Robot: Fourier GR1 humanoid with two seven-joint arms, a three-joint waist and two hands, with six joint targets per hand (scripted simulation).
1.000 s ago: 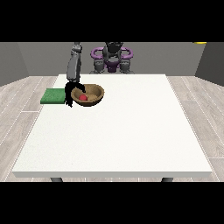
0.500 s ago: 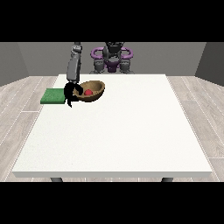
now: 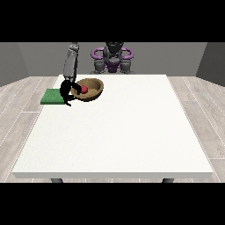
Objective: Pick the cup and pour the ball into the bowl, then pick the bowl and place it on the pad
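Bowl (image 3: 89, 89) tilted, its opening facing the camera, red ball (image 3: 84, 89) inside; hand at the view's left (image 3: 67, 91) pinches its rim beside green pad (image 3: 52, 96).

Brown bowl (image 3: 94, 88), red ball (image 3: 84, 89), green pad (image 3: 52, 96), white table (image 3: 114, 132), black hand (image 3: 66, 90)

Bare test room, lab-like: plain grey walls (image 3: 39, 55) across the upper frame, pale wood-plank floor (image 3: 22, 118) at both sides, one large white table (image 3: 118, 132) filling the centre, humanoid robot (image 3: 113, 57) behind it at top centre; no furniture or household clutter visible
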